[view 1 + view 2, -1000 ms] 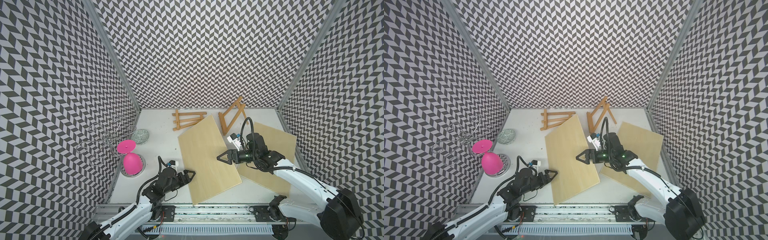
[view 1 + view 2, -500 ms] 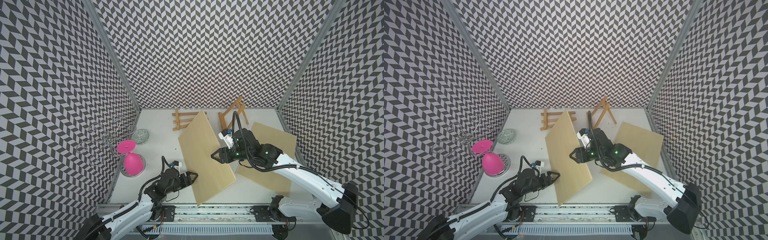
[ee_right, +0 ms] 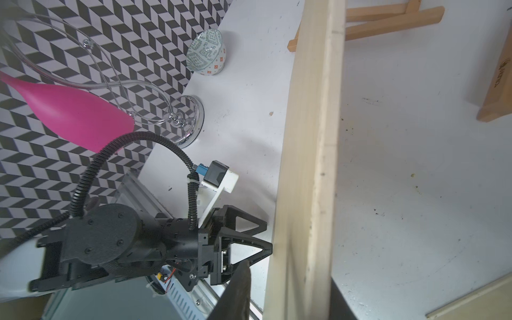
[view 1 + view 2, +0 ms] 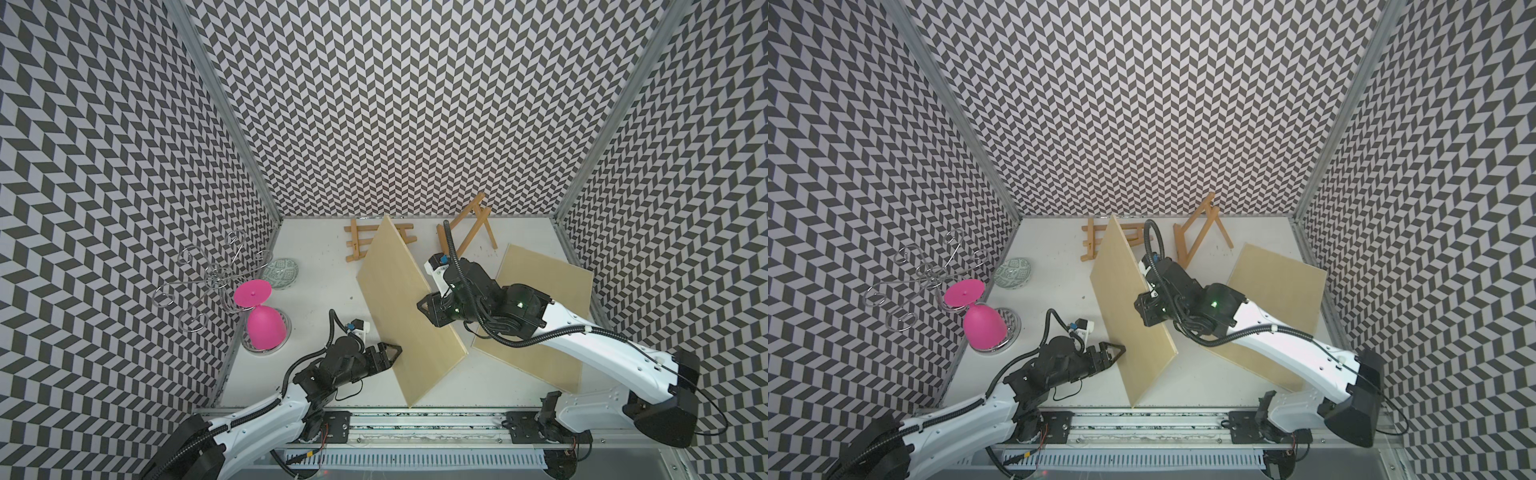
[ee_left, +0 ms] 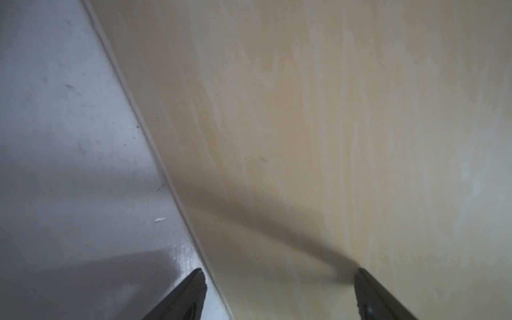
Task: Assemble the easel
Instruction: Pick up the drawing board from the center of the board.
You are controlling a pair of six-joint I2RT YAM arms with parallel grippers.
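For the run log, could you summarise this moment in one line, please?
right claw: closing on tilted board | left claw: open beside it

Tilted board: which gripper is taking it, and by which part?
The right gripper is closing on the tilted board at its raised long edge, roughly midway along. The left gripper is open near the board's lower edge, gripping nothing.

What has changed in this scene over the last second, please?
The right gripper partly closed its fingers around the edge of the wooden panel and tipped it up from lying nearly flat to standing steeply on its other edge. The left gripper stayed open beside that edge. The second panel, flat easel, standing easel, bowl and pink glass kept their places.
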